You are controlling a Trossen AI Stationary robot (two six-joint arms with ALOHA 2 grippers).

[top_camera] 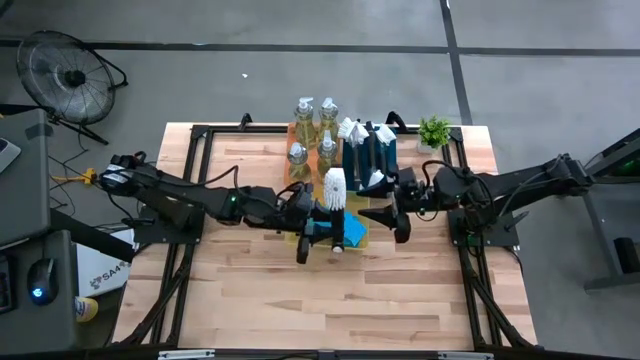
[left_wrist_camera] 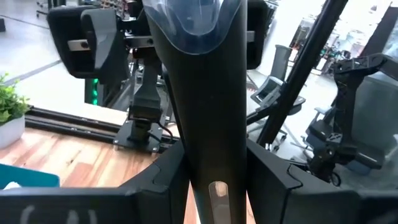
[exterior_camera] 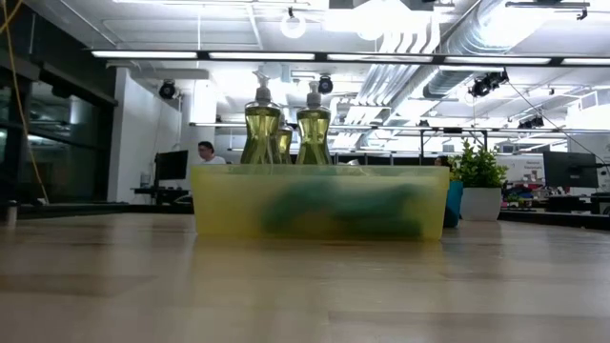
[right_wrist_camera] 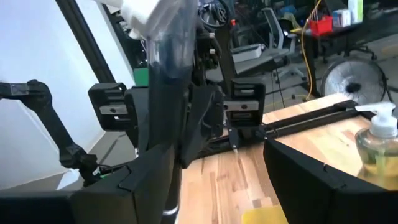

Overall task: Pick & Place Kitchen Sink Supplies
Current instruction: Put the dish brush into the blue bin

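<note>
A dish brush with a black handle and white head [top_camera: 335,187] is up above the table's middle, and my left gripper [top_camera: 322,228] is shut on it. My right gripper [top_camera: 392,222] faces it from the table's right, open, its fingers a little short of the handle [right_wrist_camera: 160,124]. Under both grippers, blue sponges [top_camera: 353,230] lie in a yellow tray [exterior_camera: 319,200]. Soap bottles [top_camera: 312,130] stand in an orange tray at the far side. More brushes [top_camera: 368,140] lie in a teal tray beside them. My left gripper pinches the brush's black handle [left_wrist_camera: 214,155] between its two fingers [left_wrist_camera: 163,180], close to the end with the hang hole [left_wrist_camera: 217,190]. The fingers come level from the table's left and lie across the handle. The brush is lifted clear, head up.
A small green potted plant [top_camera: 433,130] stands at the table's far right corner. A black frame [top_camera: 200,140] runs around the tabletop. The near half of the wooden table [top_camera: 320,300] is bare wood.
</note>
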